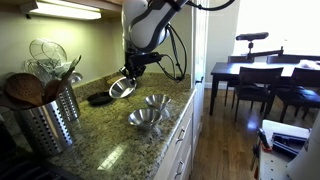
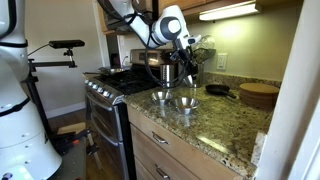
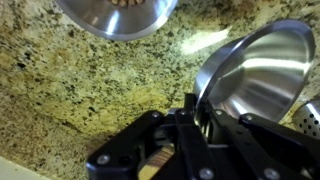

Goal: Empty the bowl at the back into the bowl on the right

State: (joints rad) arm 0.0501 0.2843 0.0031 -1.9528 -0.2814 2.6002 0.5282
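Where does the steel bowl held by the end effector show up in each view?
In an exterior view: steel bowl left of centre, tilted, beside two counter bowls.
In an exterior view: centre, small, just above those bowls.
Wrist view: right half, rim pinched by the end effector.
Shared landmark: the speckled granite counter.

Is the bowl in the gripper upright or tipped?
Tipped. The gripper pinches the bowl by its rim, and the wrist view shows its opening facing sideways rather than up.
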